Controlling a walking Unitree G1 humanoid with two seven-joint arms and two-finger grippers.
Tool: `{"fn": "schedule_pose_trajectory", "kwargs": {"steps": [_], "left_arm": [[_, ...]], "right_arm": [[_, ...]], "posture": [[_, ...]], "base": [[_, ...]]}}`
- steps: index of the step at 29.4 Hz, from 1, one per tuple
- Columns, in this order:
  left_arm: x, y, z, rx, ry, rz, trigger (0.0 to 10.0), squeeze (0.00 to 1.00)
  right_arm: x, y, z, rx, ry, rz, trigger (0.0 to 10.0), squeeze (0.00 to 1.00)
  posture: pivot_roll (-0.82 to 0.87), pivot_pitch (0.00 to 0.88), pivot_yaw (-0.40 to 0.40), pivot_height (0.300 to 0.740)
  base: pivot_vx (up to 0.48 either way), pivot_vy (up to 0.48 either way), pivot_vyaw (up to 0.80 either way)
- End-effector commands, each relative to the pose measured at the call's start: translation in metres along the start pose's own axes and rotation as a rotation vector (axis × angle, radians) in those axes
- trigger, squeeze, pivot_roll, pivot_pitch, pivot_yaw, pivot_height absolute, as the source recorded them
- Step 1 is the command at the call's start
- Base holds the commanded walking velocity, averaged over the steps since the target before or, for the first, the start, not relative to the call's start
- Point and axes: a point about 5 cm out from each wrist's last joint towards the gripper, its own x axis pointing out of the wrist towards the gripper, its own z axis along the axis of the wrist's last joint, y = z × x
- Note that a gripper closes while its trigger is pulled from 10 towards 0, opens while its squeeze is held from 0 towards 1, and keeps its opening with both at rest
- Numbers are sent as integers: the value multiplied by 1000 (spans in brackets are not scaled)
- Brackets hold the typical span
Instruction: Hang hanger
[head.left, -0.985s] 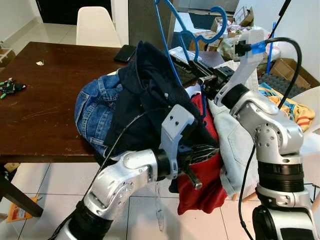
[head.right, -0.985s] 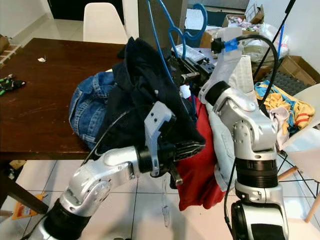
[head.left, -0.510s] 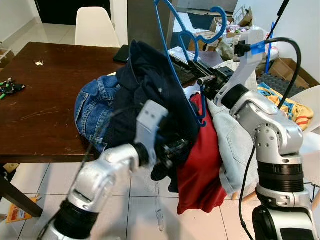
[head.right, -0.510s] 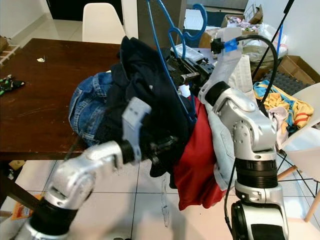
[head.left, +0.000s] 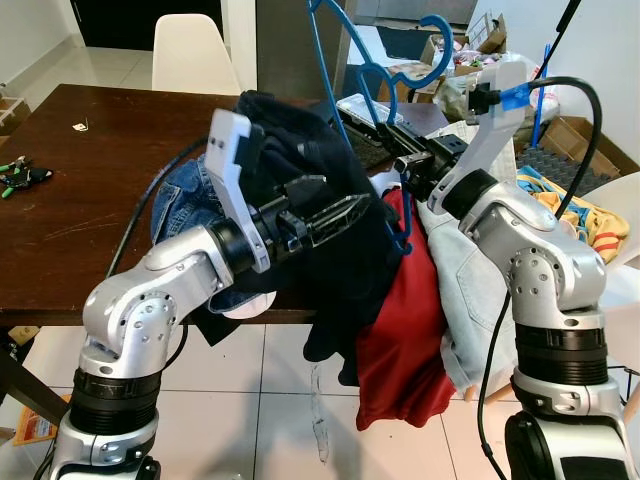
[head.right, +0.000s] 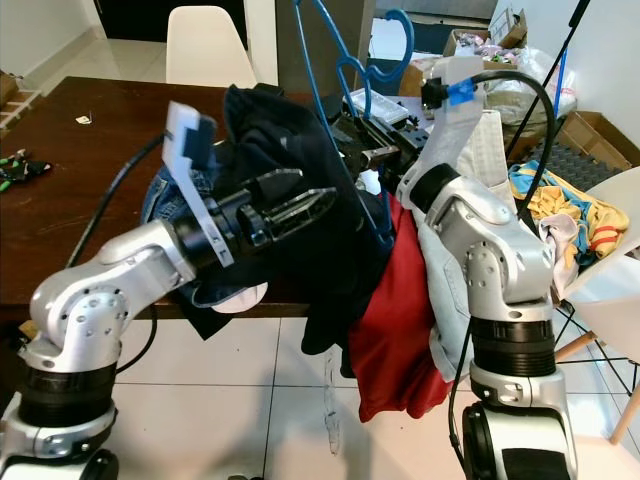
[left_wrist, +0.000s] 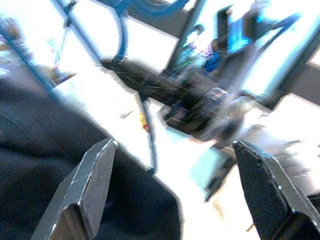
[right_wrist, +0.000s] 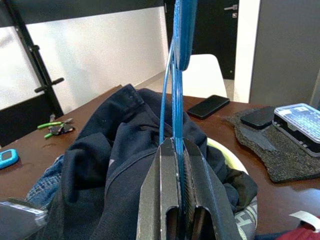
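A blue hanger (head.left: 345, 95) is kept clamped upright in the right pincer (right_wrist: 176, 200) so that the dark navy garment (head.left: 330, 190), heaped on the surface (head.left: 80, 200), can be dressed onto it by the left pincer (head.left: 325, 200), held wide open and empty.

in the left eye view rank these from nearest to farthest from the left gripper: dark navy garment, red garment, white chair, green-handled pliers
1. dark navy garment: right at the left gripper, heaped beside the blue hanger.
2. red garment: hanging just to its right, below the table edge.
3. white chair: behind the table, far side.
4. green-handled pliers: at the table's far left edge.
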Motion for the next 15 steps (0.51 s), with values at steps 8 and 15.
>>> {"fn": "schedule_pose_trajectory", "kwargs": {"steps": [8, 15], "left_arm": [[-9, -11, 31, 6, -128, -101, 10000, 1000], [-26, 47, 70, 121, -284, 374, 10000, 0]], "right_arm": [[-1, -1, 2, -14, -3, 2, 10000, 0], [0, 1, 2, -14, 0, 8, 10000, 0]], "posture": [[176, 125, -68, 740], [173, 124, -68, 740]], "base": [[0, 0, 0], [0, 0, 0]]}}
